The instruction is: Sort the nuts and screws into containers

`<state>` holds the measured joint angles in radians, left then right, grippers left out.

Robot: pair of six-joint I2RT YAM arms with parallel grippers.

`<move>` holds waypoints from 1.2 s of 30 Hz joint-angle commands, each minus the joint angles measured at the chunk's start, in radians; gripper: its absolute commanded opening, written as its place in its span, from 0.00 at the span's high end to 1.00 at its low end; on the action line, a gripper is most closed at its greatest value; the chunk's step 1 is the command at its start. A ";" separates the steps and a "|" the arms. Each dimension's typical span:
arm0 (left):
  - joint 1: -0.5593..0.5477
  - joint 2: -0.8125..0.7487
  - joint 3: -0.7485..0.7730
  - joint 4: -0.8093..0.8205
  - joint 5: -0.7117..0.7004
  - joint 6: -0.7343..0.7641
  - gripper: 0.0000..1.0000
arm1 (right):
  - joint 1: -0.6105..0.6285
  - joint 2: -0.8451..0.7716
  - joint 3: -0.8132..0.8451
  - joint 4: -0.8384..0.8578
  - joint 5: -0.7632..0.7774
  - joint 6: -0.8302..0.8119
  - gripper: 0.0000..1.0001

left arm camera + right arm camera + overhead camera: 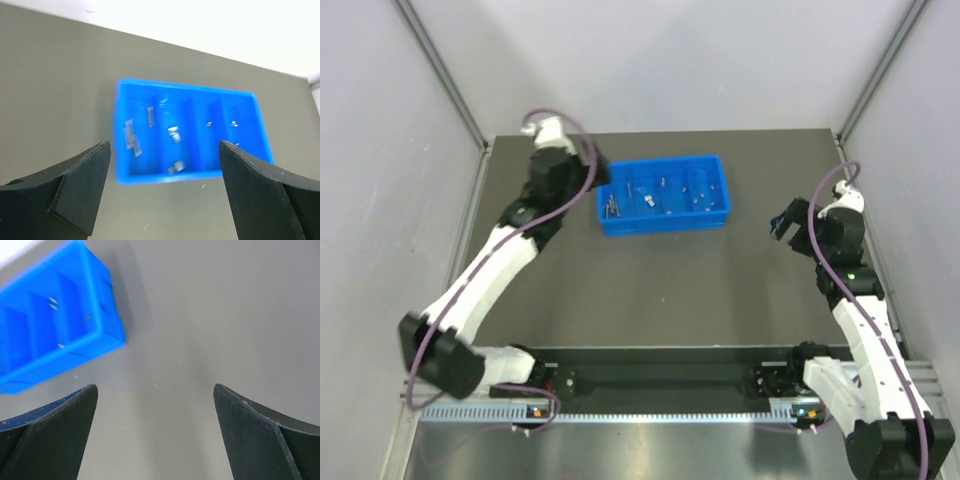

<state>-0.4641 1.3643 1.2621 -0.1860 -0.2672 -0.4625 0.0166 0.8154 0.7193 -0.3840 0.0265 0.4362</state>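
Screws [131, 137], tiny silvery metal fasteners with thin short shafts, lay inside the shallow rectangular bright blue plastic tray [660, 226]. In the left wrist view several sat in the tray's end compartment on the left. A couple more silvery pieces lay in the next section, too blurred to tell what they were. Nuts [209, 123], small roundish silvery metal pieces, sat toward the other end, one in the third section and two in the last. The tray rested on the far half of the dark grey worktop [670, 290], roughly midway across it. The left pincer [164, 147] hung above the worktop just beside the tray's left end, facing along it, its black fingers spread wide and holding nothing. The right pincer [155, 387] was well apart from the tray on its right side, likewise wide open and holding nothing, with only the tray's nearest end showing at the upper left of its own camera's picture.
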 commanded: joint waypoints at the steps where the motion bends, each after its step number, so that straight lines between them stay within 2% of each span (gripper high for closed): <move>1: 0.094 -0.240 -0.165 -0.073 0.075 -0.042 0.06 | -0.009 -0.077 0.048 0.088 -0.023 -0.033 0.00; 4: 0.156 -0.423 -0.312 -0.144 0.069 -0.068 0.06 | -0.009 -0.158 -0.010 0.149 -0.022 -0.039 0.00; 6: 0.159 -0.543 -0.410 -0.187 0.049 -0.090 0.06 | -0.009 -0.229 -0.094 0.213 -0.022 -0.018 0.00; 13: 0.157 -0.766 -0.542 -0.274 -0.115 -0.304 0.07 | -0.009 -0.424 -0.329 0.307 -0.056 0.093 0.00; 18: 0.159 -0.896 -0.674 -0.323 -0.121 -0.360 0.07 | -0.007 -0.478 -0.409 0.312 -0.059 0.121 0.00; 22: 0.157 -1.017 -0.743 -0.320 -0.101 -0.358 0.07 | -0.009 -0.457 -0.422 0.320 -0.085 0.115 0.00; 27: 0.157 -1.094 -0.759 -0.348 -0.125 -0.327 0.07 | -0.009 -0.412 -0.399 0.318 -0.108 0.102 0.00; 36: 0.157 -1.097 -0.761 -0.362 -0.135 -0.317 0.07 | -0.009 -0.417 -0.382 0.318 -0.123 0.093 0.00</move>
<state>-0.3092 0.2707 0.5026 -0.5480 -0.3870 -0.7910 0.0166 0.4080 0.2955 -0.1173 -0.0814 0.5392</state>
